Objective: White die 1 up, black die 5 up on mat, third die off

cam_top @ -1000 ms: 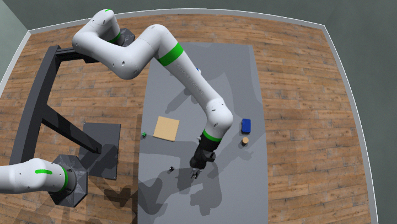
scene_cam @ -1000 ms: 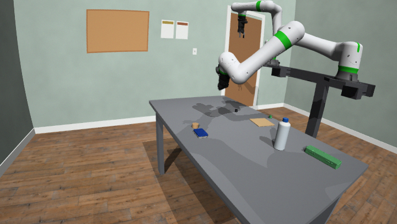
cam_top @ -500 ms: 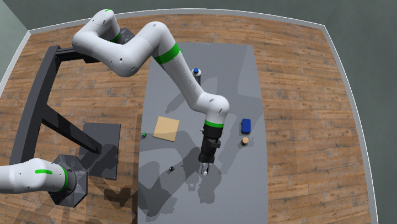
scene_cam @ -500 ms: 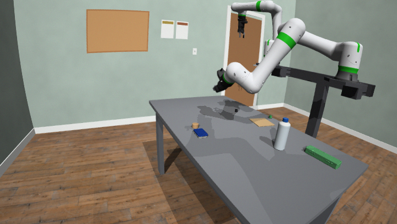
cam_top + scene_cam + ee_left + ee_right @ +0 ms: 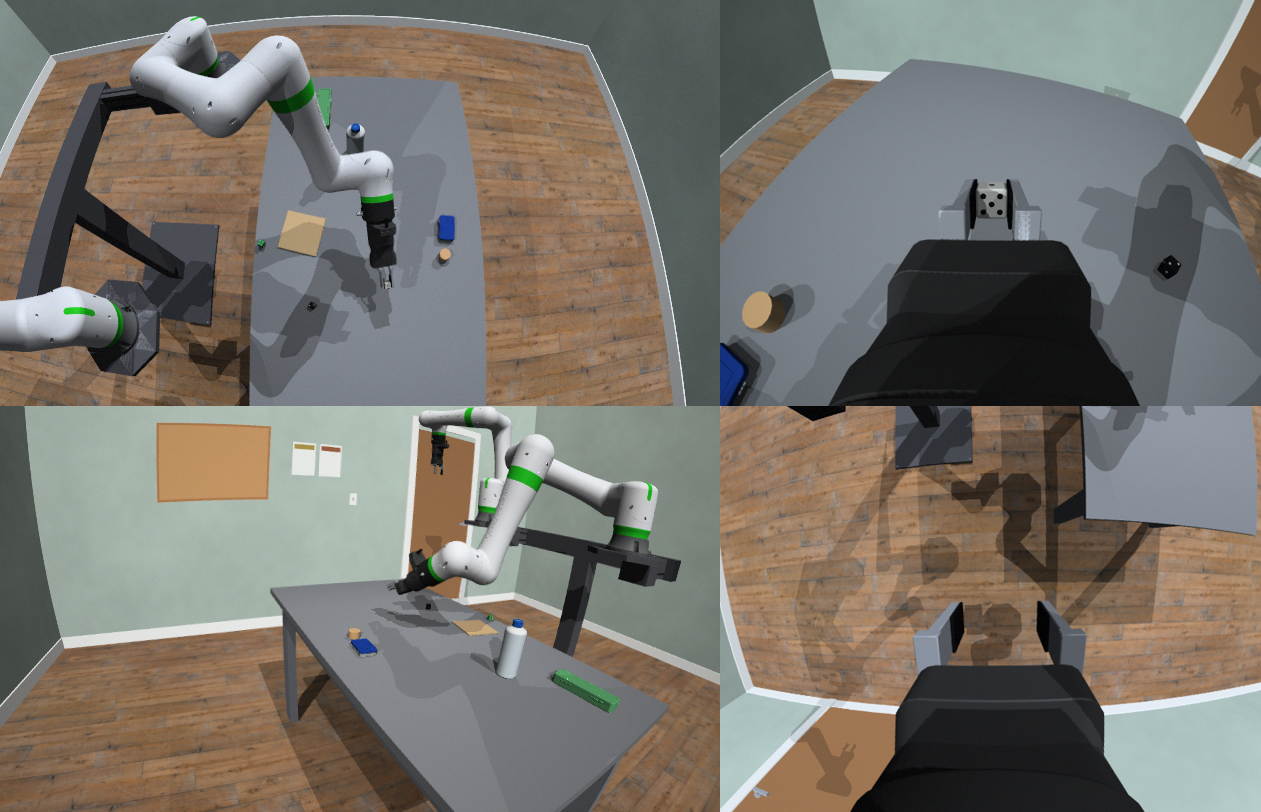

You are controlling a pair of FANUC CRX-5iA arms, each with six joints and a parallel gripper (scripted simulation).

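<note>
Pale green walls [image 5: 655, 100] [image 5: 216, 547] [image 5: 982, 30] [image 5: 1192, 747] and a plank floor [image 5: 554, 201] [image 5: 176, 708] [image 5: 807, 113] [image 5: 982, 581] surrounded the grey worktop [image 5: 428, 342] [image 5: 428, 728] [image 5: 895, 130] [image 5: 1170, 484]. Above its surface, the left claw [image 5: 387, 286] [image 5: 389, 586] [image 5: 991, 194] was tilted well over, its fingers partly apart and closed on the white die [image 5: 387, 285] [image 5: 991, 203]. Both dark pads pressed against opposite sides of that die, and its five-pip face was turned toward the left wrist camera. The right claw [image 5: 438, 471] [image 5: 999, 616] hung wide open, with nothing between its fingers, away from the worktop. In the top view, the tan mat [image 5: 302, 233] [image 5: 474, 627] lay left of the white die, while the black die [image 5: 311, 305] [image 5: 428, 606] [image 5: 1169, 267] rested on the worktop, off the mat and nearer the bottom of the view. The green die [image 5: 260, 243] [image 5: 490, 617] sat by the left edge, also off the mat. Over on the right were a blue box [image 5: 446, 227] [image 5: 363, 647] [image 5: 730, 375] and, just beside it, a tan cylinder [image 5: 444, 254] [image 5: 353, 633] [image 5: 761, 311]. In the exterior view, a white bottle [image 5: 355, 138] [image 5: 511, 653] stood upright on the near side of the mat, and a long green block [image 5: 325, 108] [image 5: 584, 690] lay to its right.
</note>
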